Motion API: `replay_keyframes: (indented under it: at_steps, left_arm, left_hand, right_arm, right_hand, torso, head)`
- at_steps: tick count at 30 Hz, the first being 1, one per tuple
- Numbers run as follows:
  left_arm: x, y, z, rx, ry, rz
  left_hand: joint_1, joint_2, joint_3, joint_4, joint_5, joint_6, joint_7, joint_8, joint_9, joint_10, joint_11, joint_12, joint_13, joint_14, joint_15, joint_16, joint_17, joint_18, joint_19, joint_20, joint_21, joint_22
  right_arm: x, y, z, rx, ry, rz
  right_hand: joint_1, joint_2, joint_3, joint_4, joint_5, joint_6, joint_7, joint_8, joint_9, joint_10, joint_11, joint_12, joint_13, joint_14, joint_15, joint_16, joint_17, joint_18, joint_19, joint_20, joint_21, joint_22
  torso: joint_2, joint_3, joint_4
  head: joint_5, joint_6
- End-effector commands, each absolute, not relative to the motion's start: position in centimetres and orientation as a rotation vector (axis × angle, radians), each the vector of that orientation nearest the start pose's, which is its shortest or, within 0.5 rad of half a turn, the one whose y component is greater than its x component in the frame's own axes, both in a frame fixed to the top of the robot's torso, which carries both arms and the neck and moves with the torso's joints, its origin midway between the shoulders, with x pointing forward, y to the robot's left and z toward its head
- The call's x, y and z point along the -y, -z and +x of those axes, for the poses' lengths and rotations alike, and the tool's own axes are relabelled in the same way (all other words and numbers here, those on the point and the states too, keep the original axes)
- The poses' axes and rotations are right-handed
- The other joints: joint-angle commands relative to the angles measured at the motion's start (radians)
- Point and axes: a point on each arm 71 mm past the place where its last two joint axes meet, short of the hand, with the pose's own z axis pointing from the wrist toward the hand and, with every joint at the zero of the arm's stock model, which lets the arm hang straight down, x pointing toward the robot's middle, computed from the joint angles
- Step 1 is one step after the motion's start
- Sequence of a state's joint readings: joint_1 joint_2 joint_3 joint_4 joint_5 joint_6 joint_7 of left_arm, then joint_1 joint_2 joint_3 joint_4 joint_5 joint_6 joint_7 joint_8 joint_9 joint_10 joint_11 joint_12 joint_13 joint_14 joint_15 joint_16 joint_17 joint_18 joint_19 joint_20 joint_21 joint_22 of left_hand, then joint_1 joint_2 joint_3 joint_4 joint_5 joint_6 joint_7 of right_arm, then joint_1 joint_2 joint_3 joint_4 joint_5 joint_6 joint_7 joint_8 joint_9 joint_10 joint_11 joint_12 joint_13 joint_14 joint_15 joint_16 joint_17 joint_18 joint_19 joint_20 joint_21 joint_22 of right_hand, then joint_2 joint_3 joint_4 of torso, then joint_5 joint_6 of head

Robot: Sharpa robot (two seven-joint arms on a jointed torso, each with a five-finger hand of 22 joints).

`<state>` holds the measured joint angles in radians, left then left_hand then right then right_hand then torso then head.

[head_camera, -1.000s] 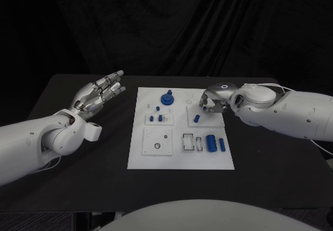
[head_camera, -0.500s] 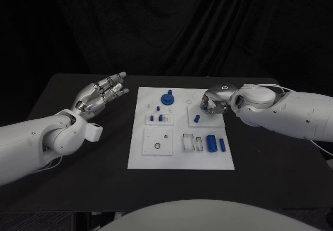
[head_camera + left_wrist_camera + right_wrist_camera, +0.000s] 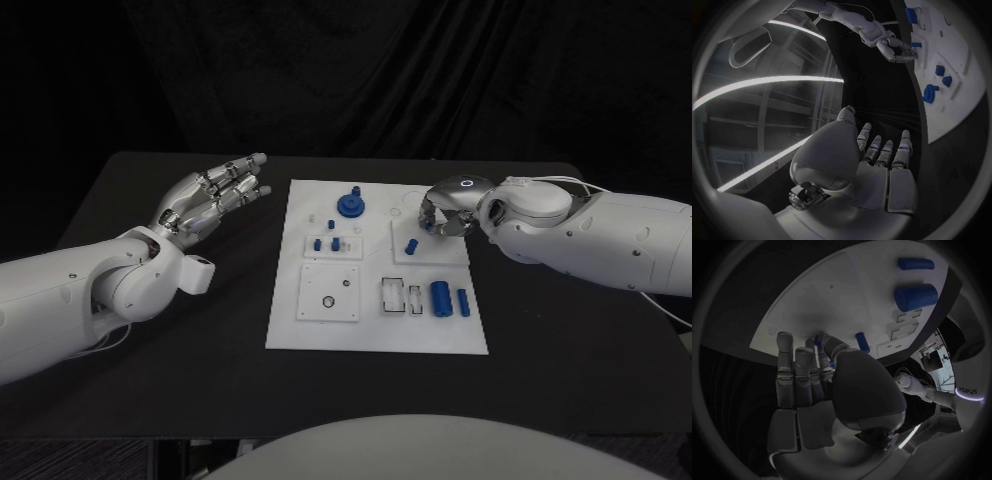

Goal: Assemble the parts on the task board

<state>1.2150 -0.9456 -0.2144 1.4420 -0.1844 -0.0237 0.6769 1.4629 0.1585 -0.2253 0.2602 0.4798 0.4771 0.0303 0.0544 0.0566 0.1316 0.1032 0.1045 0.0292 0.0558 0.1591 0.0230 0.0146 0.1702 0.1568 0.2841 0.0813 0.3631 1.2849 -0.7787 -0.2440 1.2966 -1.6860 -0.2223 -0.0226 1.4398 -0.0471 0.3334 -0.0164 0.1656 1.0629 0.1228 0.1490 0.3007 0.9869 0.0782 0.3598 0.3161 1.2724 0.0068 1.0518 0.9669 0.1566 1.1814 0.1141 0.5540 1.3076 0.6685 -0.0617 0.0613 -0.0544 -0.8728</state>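
White and flat, the task board [image 3: 375, 325] lies in the middle of the black table [image 3: 577, 350], with small blue parts spread over it. A round blue knob [image 3: 348, 205] stands near its far edge, two short blue pegs [image 3: 326, 243] stand in a small plate left of centre, and two blue cylinders [image 3: 449, 299] lie side by side toward the board's right edge. A lone short blue peg [image 3: 411, 246] stands tilted in the plate at the far right.

The right hand [image 3: 444, 218] hovers over that far right plate, just beyond the tilted peg, its fingers curled downward toward the board. In the right wrist view the fingers [image 3: 795, 371] point at the board's surface, close together, with something blue showing between their tips and the thumb; whether it is pinched there cannot be told. The right arm [image 3: 591, 240] comes in low from the right edge.

The left hand [image 3: 212, 195] is raised over the bare table left of the board, palm turned sideways and down and empty, fingers stretched out and slightly apart, well clear of every part.
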Motion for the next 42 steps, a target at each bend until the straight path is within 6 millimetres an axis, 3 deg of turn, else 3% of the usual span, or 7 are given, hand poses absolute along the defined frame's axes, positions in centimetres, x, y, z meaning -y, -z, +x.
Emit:
replay_keyframes:
  at_steps: [1,5,16,26,31,35,42]
  left_arm:
    - [-26.9,21.1,46.6,-1.401,1.746,-0.750]
    - [-26.9,21.1,46.6,-1.403,1.744,-0.751]
    - [-27.0,21.3,46.6,-1.408,1.736,-0.756]
    - [-26.9,21.3,46.5,-1.412,1.733,-0.760]
    - [-26.8,21.4,46.5,-1.414,1.734,-0.761]
    - [-26.7,21.4,46.5,-1.416,1.736,-0.760]
    - [-26.7,21.6,46.6,-1.418,1.738,-0.762]
  left_hand:
    - [0.013,0.001,0.001,-0.006,0.010,0.012,-0.001,0.004,0.002,0.004,0.001,0.007,0.002,0.005,0.007,0.005,0.001,0.010,0.008,0.001,0.006,0.001]
    - [0.017,0.004,0.003,-0.009,0.019,0.027,0.008,0.007,0.004,0.007,-0.002,0.010,0.002,0.008,0.008,0.007,0.002,0.010,0.012,0.002,0.008,0.002]
    - [0.024,0.008,0.007,-0.013,0.029,0.043,0.018,0.011,0.006,0.012,-0.003,0.014,0.003,0.014,0.013,0.010,0.003,0.009,0.021,0.005,0.012,0.006]
    - [0.028,0.011,0.009,-0.015,0.032,0.049,0.024,0.012,0.007,0.014,-0.003,0.017,0.004,0.017,0.015,0.011,0.004,0.009,0.025,0.006,0.013,0.008]
    - [0.029,0.012,0.010,-0.016,0.033,0.052,0.025,0.012,0.007,0.015,-0.003,0.018,0.004,0.018,0.016,0.012,0.004,0.009,0.026,0.006,0.014,0.009]
    - [0.032,0.015,0.012,-0.017,0.035,0.054,0.030,0.013,0.007,0.017,-0.002,0.019,0.004,0.019,0.017,0.012,0.004,0.008,0.027,0.006,0.014,0.007]
    - [0.034,0.019,0.014,-0.017,0.036,0.052,0.040,0.012,0.007,0.015,-0.005,0.019,0.004,0.016,0.016,0.011,0.003,0.007,0.026,0.005,0.013,0.002]
  right_arm:
    - [23.8,23.3,50.9,-1.755,-0.372,-0.518]
    - [23.8,23.1,50.9,-1.735,-0.395,-0.502]
    - [24.1,22.4,50.6,-1.653,-0.443,-0.487]
    - [23.6,19.6,49.9,-1.569,-0.490,-0.494]
    - [22.3,17.1,49.2,-1.521,-0.536,-0.500]
    - [20.8,16.2,48.0,-1.542,-0.607,-0.479]
    - [16.6,16.7,45.0,-1.620,-0.731,-0.527]
  right_hand:
    - [0.003,0.006,-0.001,-0.008,0.001,0.014,0.000,0.006,0.007,0.019,-0.003,-0.007,-0.007,0.001,-0.004,-0.006,-0.005,0.007,0.002,-0.004,0.007,0.036]
    - [0.009,0.012,-0.001,-0.017,0.000,0.033,0.000,0.015,0.017,0.056,-0.009,-0.016,-0.021,0.005,-0.008,-0.011,-0.013,0.006,0.007,-0.008,0.011,0.044]
    - [0.016,0.017,-0.002,-0.026,0.001,0.032,0.003,0.010,0.021,0.083,-0.012,-0.028,-0.036,0.004,-0.012,-0.028,-0.032,0.005,0.012,-0.013,0.015,0.048]
    - [0.017,0.019,-0.004,-0.027,0.001,0.028,0.005,0.002,0.019,0.104,-0.013,-0.034,-0.043,0.009,-0.013,-0.035,-0.041,0.003,0.020,-0.014,0.026,0.051]
    - [0.017,0.019,-0.006,-0.026,0.001,0.027,0.005,-0.002,0.017,0.115,-0.015,-0.037,-0.047,0.009,-0.014,-0.046,-0.052,0.004,0.020,-0.015,0.020,0.050]
    - [0.017,0.019,-0.007,-0.025,0.001,0.022,0.005,-0.008,0.014,0.124,-0.016,-0.041,-0.050,0.010,-0.015,-0.052,-0.057,0.005,0.018,-0.016,0.014,0.049]
    - [0.012,0.016,-0.009,-0.022,0.001,0.014,0.005,-0.018,0.008,0.133,-0.017,-0.047,-0.055,0.017,-0.016,-0.052,-0.056,0.007,0.017,-0.016,-0.001,0.045]
  torso:
    - [0.001,0.0003,0.0009]
    - [0.001,0.0014,0.0023]
    - [0.000,-0.0006,0.0001]
    - [-0.001,-0.0006,0.0005]
    - [-0.001,-0.0012,0.0002]
    - [-0.001,-0.0021,-0.0004]
    - [-0.001,-0.0043,-0.0002]
  head:
    - [-0.002,0.000]
    - [-0.002,0.000]
    - [0.014,0.000]
    - [0.014,0.000]
    - [0.017,0.000]
    - [0.022,0.000]
    - [0.053,0.000]
